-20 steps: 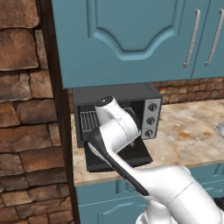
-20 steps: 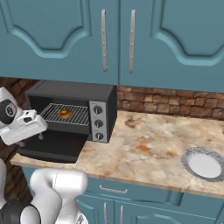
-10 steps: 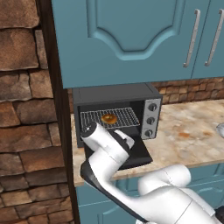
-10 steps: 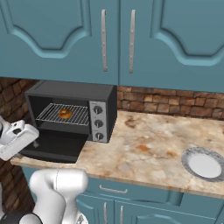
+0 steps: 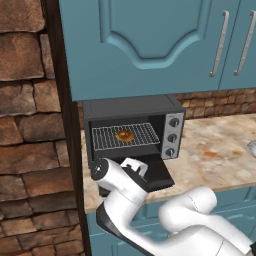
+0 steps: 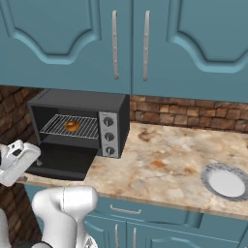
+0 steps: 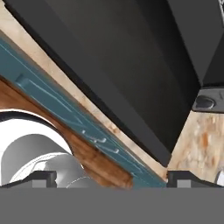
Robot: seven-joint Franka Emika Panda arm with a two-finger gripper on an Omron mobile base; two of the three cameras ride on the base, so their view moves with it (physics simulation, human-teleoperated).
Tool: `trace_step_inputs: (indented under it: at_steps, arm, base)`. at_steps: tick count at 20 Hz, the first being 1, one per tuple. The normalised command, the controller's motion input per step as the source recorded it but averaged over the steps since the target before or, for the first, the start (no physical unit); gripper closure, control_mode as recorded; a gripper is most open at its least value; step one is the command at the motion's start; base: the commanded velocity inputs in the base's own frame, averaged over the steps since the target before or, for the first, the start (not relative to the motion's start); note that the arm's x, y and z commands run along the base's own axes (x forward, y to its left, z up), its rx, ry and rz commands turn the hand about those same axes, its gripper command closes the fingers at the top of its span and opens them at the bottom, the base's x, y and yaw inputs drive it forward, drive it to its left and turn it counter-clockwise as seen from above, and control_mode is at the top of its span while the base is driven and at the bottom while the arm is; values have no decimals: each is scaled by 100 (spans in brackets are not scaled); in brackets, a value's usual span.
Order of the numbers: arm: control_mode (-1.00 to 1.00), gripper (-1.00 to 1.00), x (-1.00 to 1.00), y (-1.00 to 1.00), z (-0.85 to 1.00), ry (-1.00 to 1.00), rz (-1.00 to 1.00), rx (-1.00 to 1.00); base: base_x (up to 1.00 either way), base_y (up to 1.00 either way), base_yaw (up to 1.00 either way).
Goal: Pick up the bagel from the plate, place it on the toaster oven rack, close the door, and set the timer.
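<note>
White gripper (image 7: 112,177), nearest item: fingertips (image 7: 41,177) spread wide with nothing between them, low in front of the toaster oven (image 6: 80,128) at the counter's front edge. Black door (image 6: 63,162): hanging open, lying flat from the oven's front, just beyond the gripper. Silver toaster oven rack (image 5: 125,136): inside the oven cavity, above the door. Golden-brown bagel (image 5: 124,135): resting on the rack, near its middle. Timer (image 6: 110,150): lowest knob on the oven's control strip. Pale plate (image 6: 225,181): on the counter, well apart to the oven's right.
</note>
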Motion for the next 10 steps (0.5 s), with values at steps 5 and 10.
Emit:
trace_step_inputs:
  at_steps: [5, 10]
  arm:
    - [-100, -100, 22, 35, -21, 0, 14, -8]
    - [-100, -100, 28, 23, -25, 0, 18, -3]
  base:
    - [0, 0, 0]
    - [0, 0, 0]
